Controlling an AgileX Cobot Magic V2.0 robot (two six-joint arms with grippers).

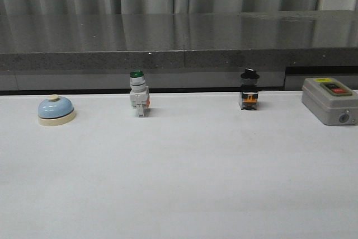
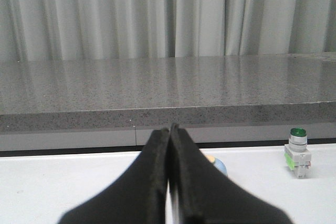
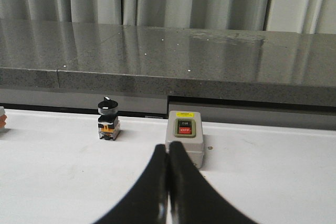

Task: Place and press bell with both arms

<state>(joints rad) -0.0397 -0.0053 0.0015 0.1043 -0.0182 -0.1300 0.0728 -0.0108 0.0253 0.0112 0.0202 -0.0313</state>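
Note:
The light-blue bell (image 1: 56,109) with a cream base and button stands on the white table at the far left, near the back. In the left wrist view only a sliver of the bell (image 2: 219,166) shows behind the fingers. My left gripper (image 2: 170,128) is shut and empty, well short of the bell. My right gripper (image 3: 168,146) is shut and empty, in front of the grey box. Neither arm shows in the front view.
A green-capped white push-button switch (image 1: 138,94) stands at the back, middle left, and also shows in the left wrist view (image 2: 297,146). A black-knobbed switch (image 1: 249,90) (image 3: 108,119) stands middle right. A grey box with a red button (image 1: 330,101) (image 3: 185,142) sits far right. A dark stone ledge (image 1: 179,40) runs behind the table.

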